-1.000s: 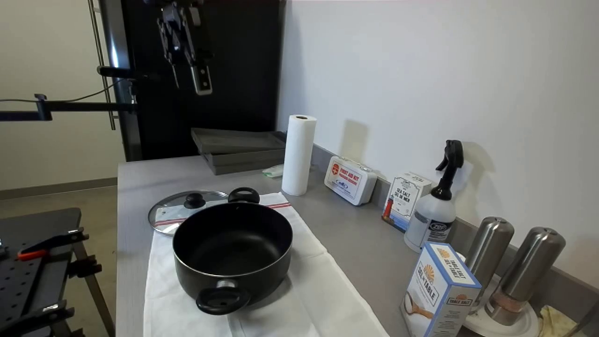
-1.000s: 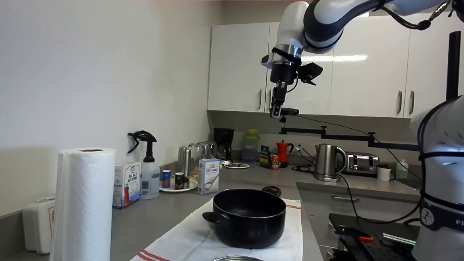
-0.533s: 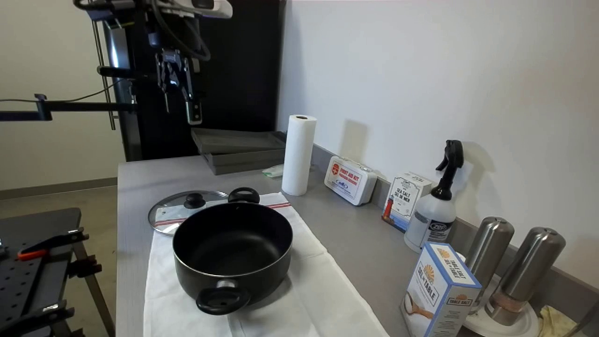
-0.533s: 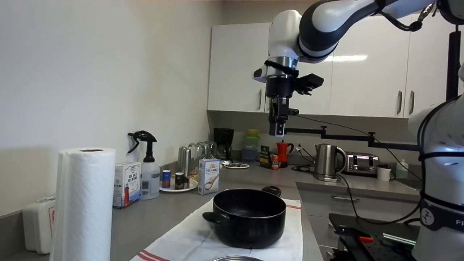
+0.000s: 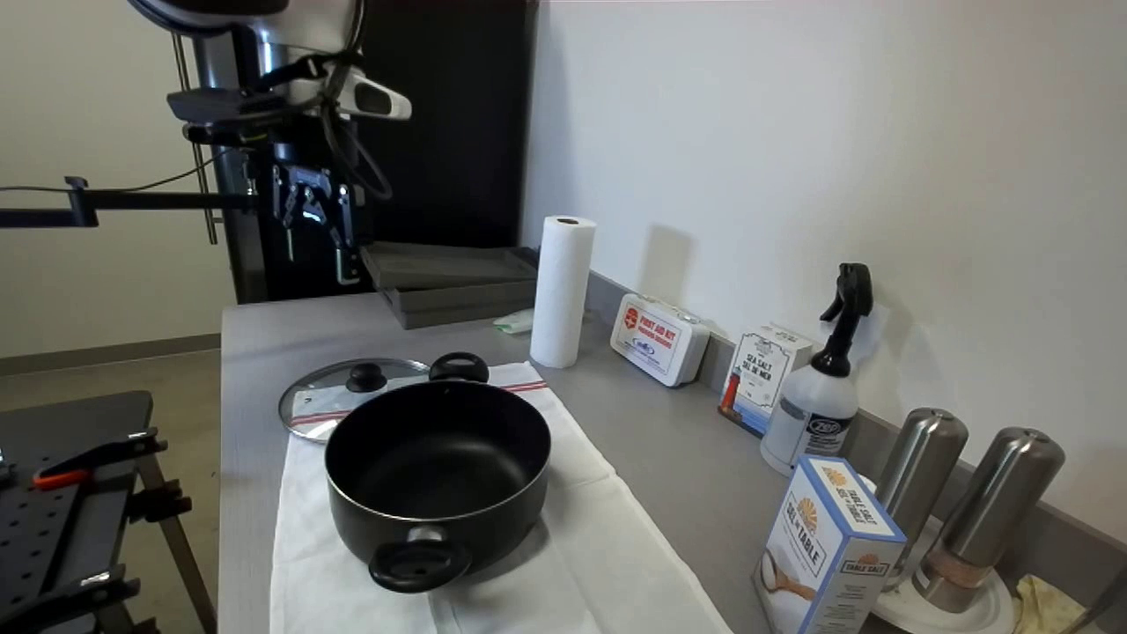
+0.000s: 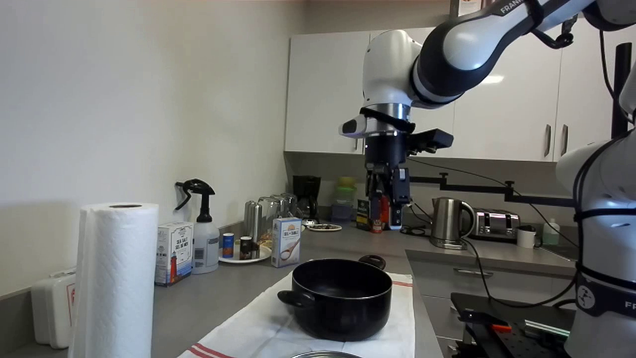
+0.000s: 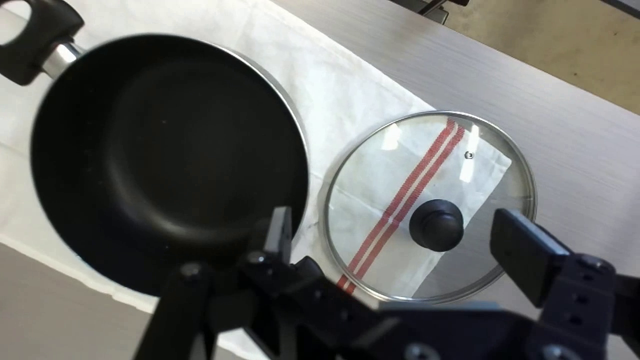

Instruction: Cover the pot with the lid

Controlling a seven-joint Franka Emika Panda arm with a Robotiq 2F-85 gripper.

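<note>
The round black pot (image 5: 440, 458) stands open on a white towel, also shown in an exterior view (image 6: 343, 313) and in the wrist view (image 7: 170, 150). The clear glass lid (image 7: 370, 200) lies beside it, partly on the towel and partly on the counter, its black knob (image 7: 436, 225) up. The lid also shows in an exterior view (image 5: 326, 387); only its rim edge (image 6: 325, 354) shows at the bottom of an exterior view. My gripper (image 7: 392, 214) is open and empty, high above the lid, with the knob between its fingers as seen from the wrist. It also shows in both exterior views (image 5: 319, 267) (image 6: 387, 221).
A paper towel roll (image 5: 563, 291) and grey trays (image 5: 458, 282) stand past the lid. A first aid kit (image 5: 659, 339), spray bottle (image 5: 808, 414) and salt boxes (image 5: 828, 546) line the wall side. A pot handle (image 5: 459, 366) sticks out close to the lid's rim.
My gripper has come down steadily, shifting slightly left in an exterior view, and the wrist now points more straight down. The fingers stay open. Pot and lid have not moved.
</note>
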